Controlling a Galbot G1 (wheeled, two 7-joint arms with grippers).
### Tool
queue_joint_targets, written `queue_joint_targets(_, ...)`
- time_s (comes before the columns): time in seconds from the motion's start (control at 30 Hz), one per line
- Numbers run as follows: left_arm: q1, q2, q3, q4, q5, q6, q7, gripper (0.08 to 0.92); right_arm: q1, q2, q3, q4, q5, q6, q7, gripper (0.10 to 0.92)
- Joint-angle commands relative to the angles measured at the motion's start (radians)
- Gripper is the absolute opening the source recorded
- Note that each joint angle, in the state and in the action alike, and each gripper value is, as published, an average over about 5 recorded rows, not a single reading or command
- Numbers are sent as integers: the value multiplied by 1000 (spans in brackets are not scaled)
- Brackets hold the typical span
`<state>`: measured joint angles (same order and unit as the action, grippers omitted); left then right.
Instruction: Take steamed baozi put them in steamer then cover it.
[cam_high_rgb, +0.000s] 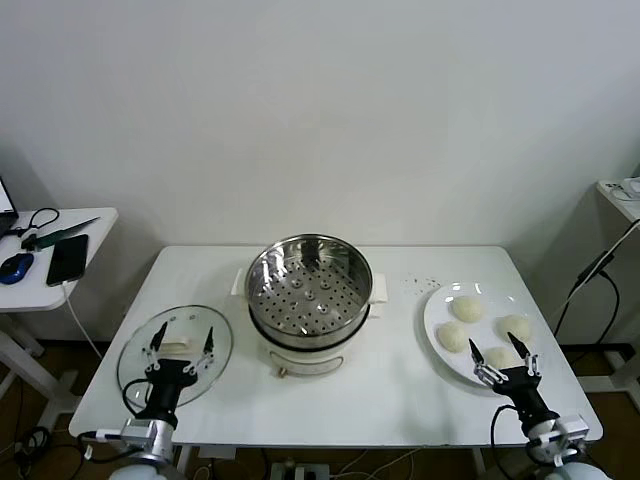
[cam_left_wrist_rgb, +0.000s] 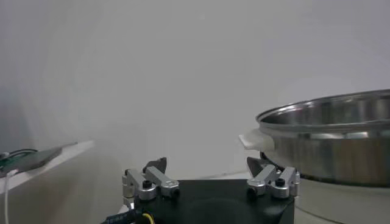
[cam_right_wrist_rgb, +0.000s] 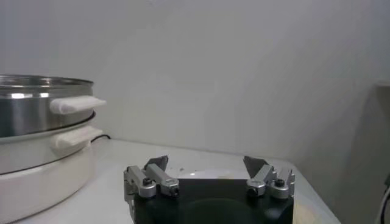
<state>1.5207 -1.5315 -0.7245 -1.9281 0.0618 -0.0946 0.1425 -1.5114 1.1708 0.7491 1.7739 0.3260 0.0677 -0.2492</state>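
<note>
Baozi (cam_high_rgb: 467, 309), four on the white plate (cam_high_rgb: 434, 312) at the frame's right, look soft and light; pinch gently across the sides. Empty steamer (cam_high_rgb: 308, 290) sits centre, glass cover (cam_high_rgb: 174, 351) lower left. Left gripper (cam_high_rgb: 182, 343) and right gripper (cam_high_rgb: 503, 353) both gape wide, holding nothing.

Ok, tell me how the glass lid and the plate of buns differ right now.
The lid lies on the table's left side, the plate on its right. The lid is clear glass with a white handle; the plate is opaque white. The lid carries nothing, while the plate holds four buns. Both are round and lie flat beside the steamer.
</note>
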Motion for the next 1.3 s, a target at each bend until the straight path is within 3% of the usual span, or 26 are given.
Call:
queue_joint_targets(0.03,-1,0,2,-5,0,7,-10,823,9,-13,2,2,3,-15,-6,823)
queue_joint_targets(0.2,1,4,6,-6,26,19,-44,823,65,-168,-7,-22,-63,-140,-99,823)
queue_joint_targets(0.43,21,-1,28,-26,30,20,-63,823,251,-456,-85,-166,-165,-235,-378,823)
queue_joint_targets(0.7,50,-9,51,-40,23,31,-78,823,680,-664,-425,-406,-330,-181,-681,823)
queue_joint_targets(0.97,67,3,34,-45,-8,37,-85,823,1258,-679,-1043,-642,-505,-78,-888,823)
queue_joint_targets(1.3,54,10,16,-54,-49,66,-100,823,1595,-451,-1382,-951,-577,-6,-953,823)
